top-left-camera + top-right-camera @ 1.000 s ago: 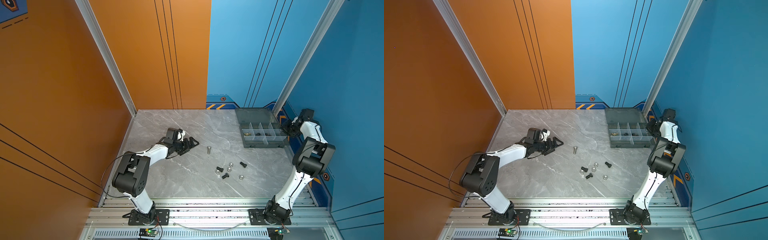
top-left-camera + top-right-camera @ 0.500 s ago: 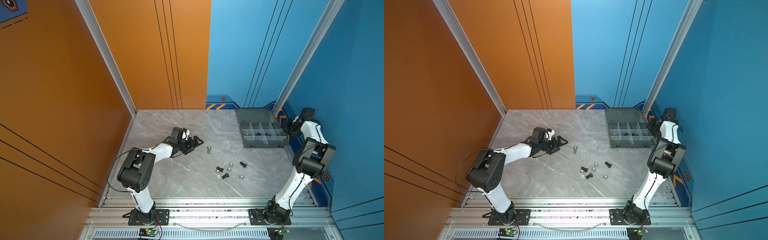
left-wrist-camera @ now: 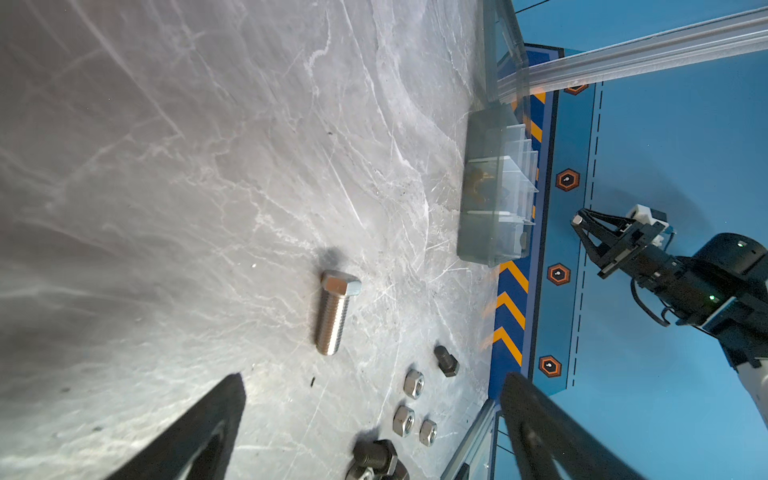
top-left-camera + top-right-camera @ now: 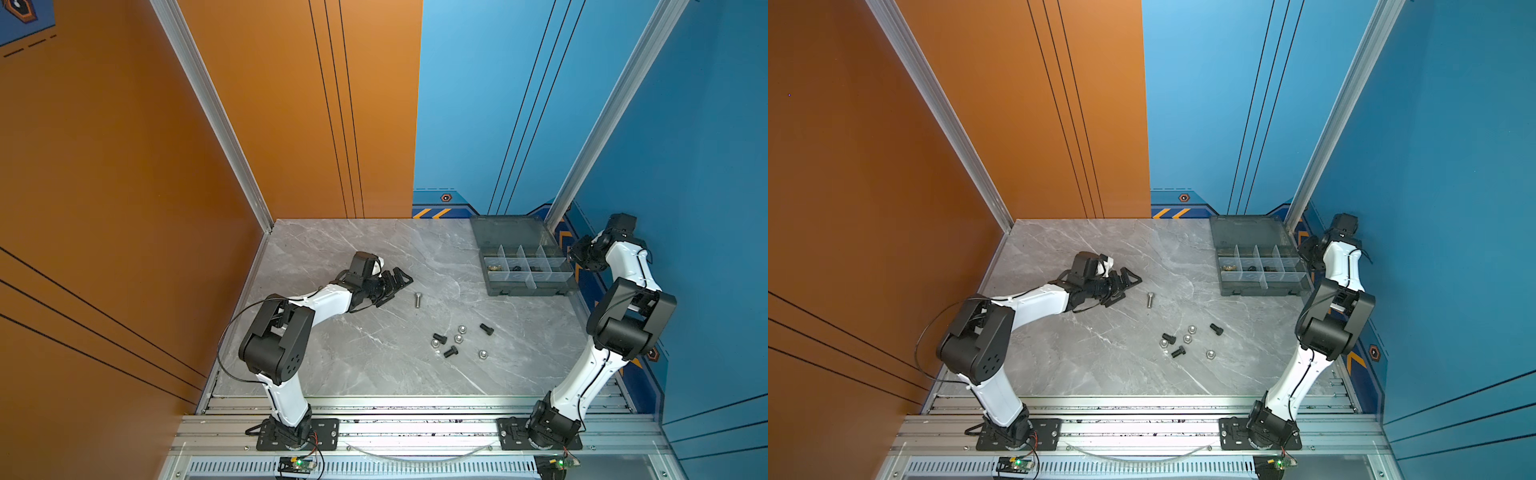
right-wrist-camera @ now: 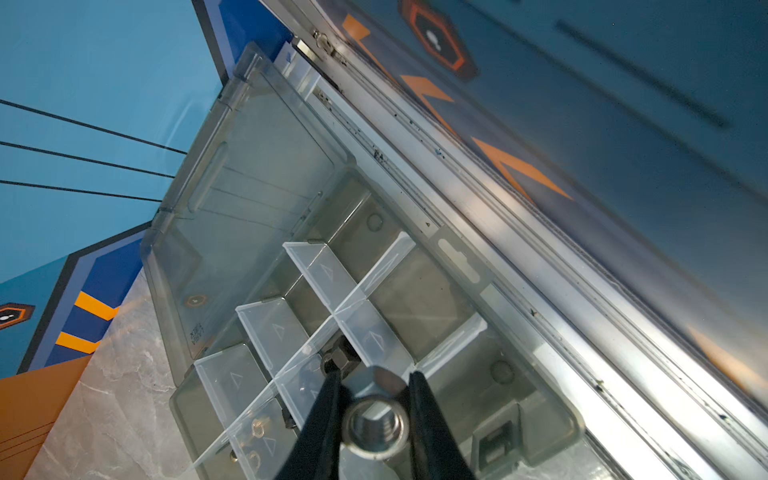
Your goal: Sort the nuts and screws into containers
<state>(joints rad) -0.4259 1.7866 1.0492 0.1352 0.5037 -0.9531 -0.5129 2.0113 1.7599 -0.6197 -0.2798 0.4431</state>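
A long silver screw [image 4: 418, 299] [image 3: 336, 316] lies on the marble table. My left gripper [image 4: 401, 280] [image 3: 372, 377] stands open and empty just left of it. Nearer the front lie three black screws [image 4: 439, 338] and several silver nuts [image 4: 458, 339] [image 3: 413, 383]. My right gripper [image 4: 575, 254] [image 5: 374, 382] is shut on a silver nut [image 5: 376, 426], held above the right end of the containers [image 4: 528, 270]. Inside the containers [image 5: 436, 291] I see a black screw [image 5: 338, 359] and brass wing nuts [image 5: 257, 428].
The organiser's smoky lid [image 4: 509, 232] lies open towards the back wall. An aluminium post [image 4: 582, 166] and the blue side wall stand close beside the right arm. The orange wall bounds the table on the left.
My left gripper has slid to the right, closer to the silver screw. The right gripper has moved a little up and to the right with the nut in it.
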